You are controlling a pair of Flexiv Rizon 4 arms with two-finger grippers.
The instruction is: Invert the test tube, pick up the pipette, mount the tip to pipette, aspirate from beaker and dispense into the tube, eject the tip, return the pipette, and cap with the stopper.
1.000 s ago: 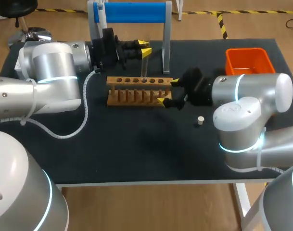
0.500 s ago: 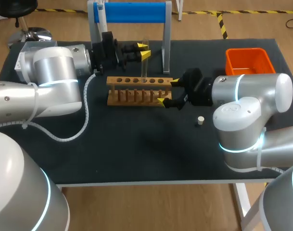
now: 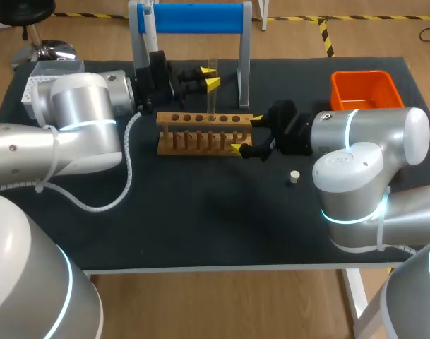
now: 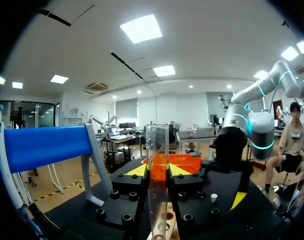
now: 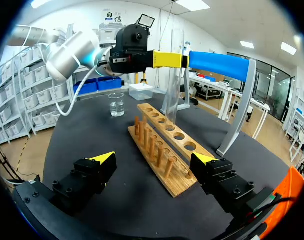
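Observation:
A clear test tube [image 3: 212, 86] stands upright between the yellow fingertips of my left gripper [image 3: 211, 76], which is shut on it over the wooden rack [image 3: 204, 133]. In the left wrist view the tube [image 4: 157, 145] rises between the fingers of that gripper [image 4: 157, 171]. Seen from the right wrist, the tube's [image 5: 173, 75] lower end hangs close over a hole of the rack [image 5: 164, 145]. My right gripper [image 3: 247, 134] is open, its fingers either side of the rack's right end without touching it [image 5: 154, 160]. A small stopper [image 3: 294, 176] lies on the table.
An orange bin [image 3: 363, 88] sits at the back right. A blue-topped stand [image 3: 193, 18] rises behind the rack. A glass beaker [image 5: 117, 105] and a white box [image 5: 140, 91] stand beyond the rack's far end, by my left arm.
My left gripper has come down with the test tube, lowering it toward the rack. The right arm has kept still.

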